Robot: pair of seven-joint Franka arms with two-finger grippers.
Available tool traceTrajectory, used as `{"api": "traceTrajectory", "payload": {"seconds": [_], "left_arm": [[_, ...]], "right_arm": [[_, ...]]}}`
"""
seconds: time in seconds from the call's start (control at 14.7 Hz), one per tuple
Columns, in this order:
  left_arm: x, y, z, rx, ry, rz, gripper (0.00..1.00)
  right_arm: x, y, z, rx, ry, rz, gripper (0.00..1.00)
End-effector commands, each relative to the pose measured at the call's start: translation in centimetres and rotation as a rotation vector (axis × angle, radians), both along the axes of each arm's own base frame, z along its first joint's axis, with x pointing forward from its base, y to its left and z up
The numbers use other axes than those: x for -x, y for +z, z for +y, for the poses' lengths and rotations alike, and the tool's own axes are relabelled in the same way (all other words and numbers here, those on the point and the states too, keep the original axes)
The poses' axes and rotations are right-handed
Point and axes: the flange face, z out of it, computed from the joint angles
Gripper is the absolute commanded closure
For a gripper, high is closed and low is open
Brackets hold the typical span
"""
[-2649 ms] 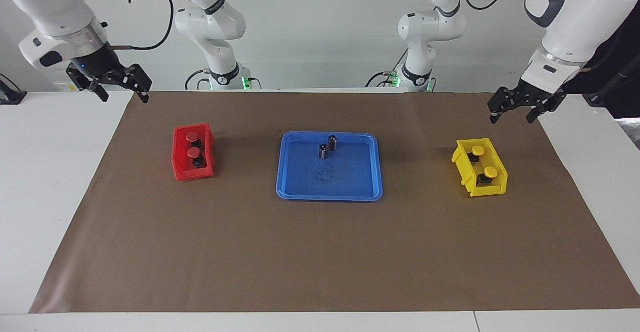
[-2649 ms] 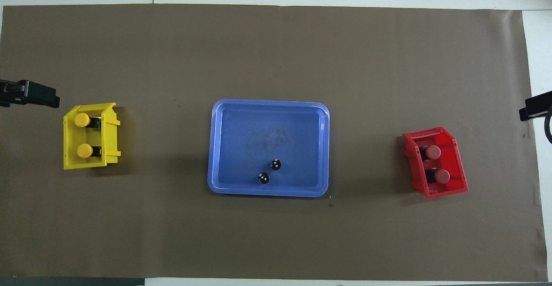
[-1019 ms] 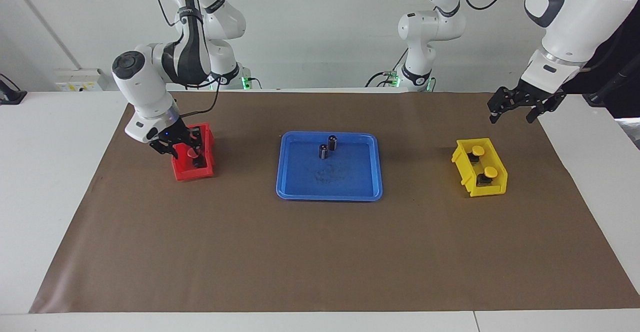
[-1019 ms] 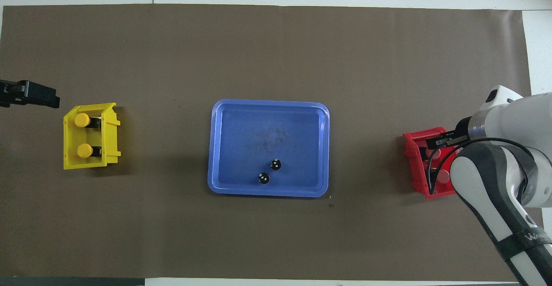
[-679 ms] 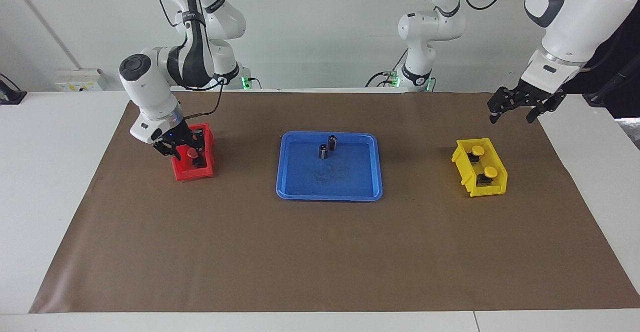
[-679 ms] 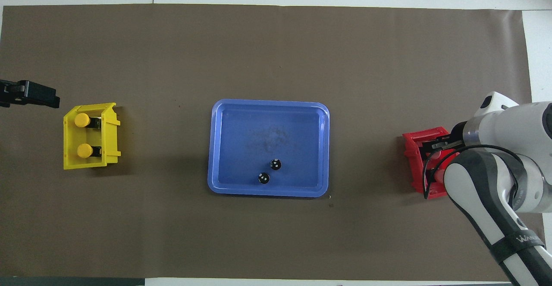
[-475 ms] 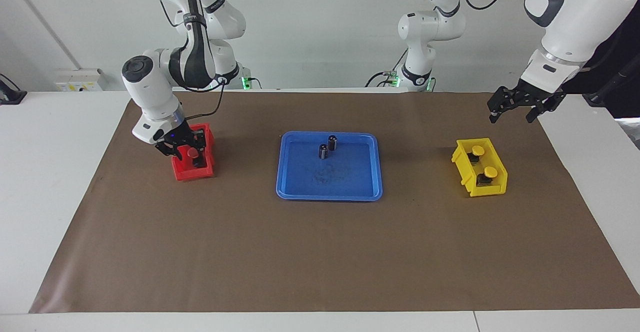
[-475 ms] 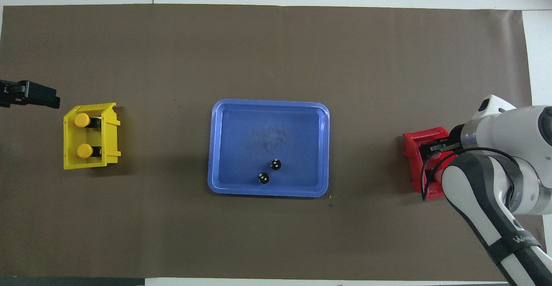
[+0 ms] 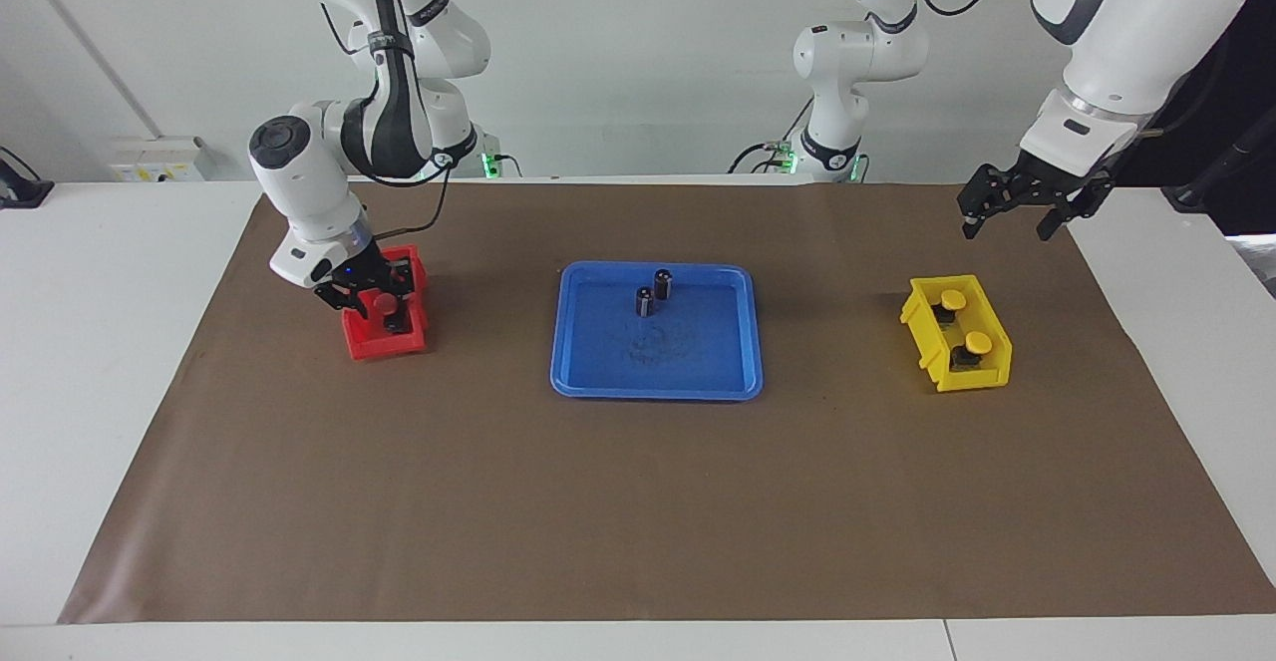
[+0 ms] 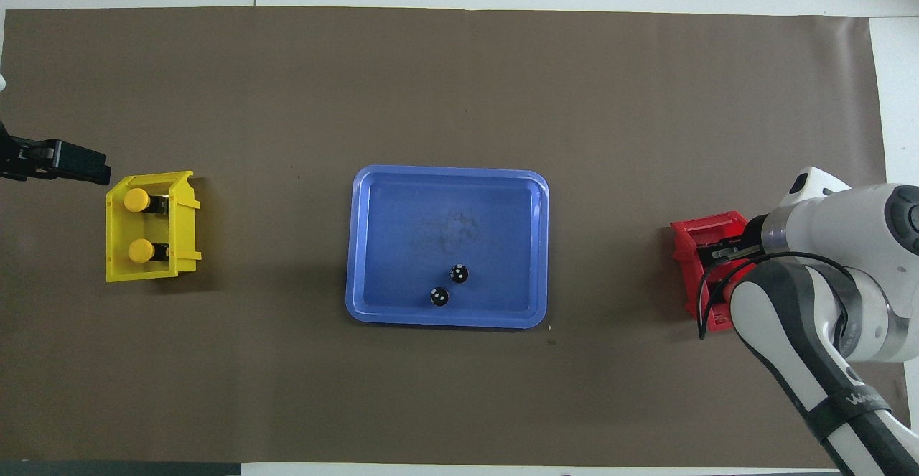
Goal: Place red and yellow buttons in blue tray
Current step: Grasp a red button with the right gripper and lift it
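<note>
White tabletop (image 9: 90, 362) w/ brown mat (image 9: 638, 501) over most of it; plain pale wall (image 9: 638, 43) across top of frame, even light

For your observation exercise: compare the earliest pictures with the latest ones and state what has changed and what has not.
The right gripper came down from the table's edge into the red bin, at the red buttons; whether it grips one cannot be told. The left gripper, fingers open, shifted slightly over the mat near the yellow bin. Bins, yellow buttons, blue tray and its two dark cylinders stayed put.

Yellow buttons (image 9: 961, 322) binned, red buttons (image 9: 382, 304) binned, blue tray (image 9: 718, 372) between.
</note>
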Motion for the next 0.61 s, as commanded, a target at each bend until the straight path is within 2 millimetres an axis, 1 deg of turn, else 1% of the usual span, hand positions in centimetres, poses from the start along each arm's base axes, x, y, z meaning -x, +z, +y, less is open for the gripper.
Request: {"api": "traceTrajectory", "payload": {"seconds": [0.0,0.14,0.41,0.54], "left_arm": [[0.9,0.8,0.4,0.010,-0.005,0.009,0.00],[1.0,0.8,0.3,0.009,0.008,0.015,0.00],[1.4,0.5,1.1,0.009,0.012,0.029,0.00],[1.3,0.5,1.5,0.009,0.019,0.026,0.00]], "right_arm": [[0.7,0.2,0.0,-0.014,0.006,-0.018,0.42],[0.7,0.2,0.0,-0.014,0.007,-0.019,0.47],[0.6,0.2,-0.1,-0.014,0.009,-0.019,0.66],[0.3,0.5,-0.1,-0.014,0.009,-0.023,0.68]]}}
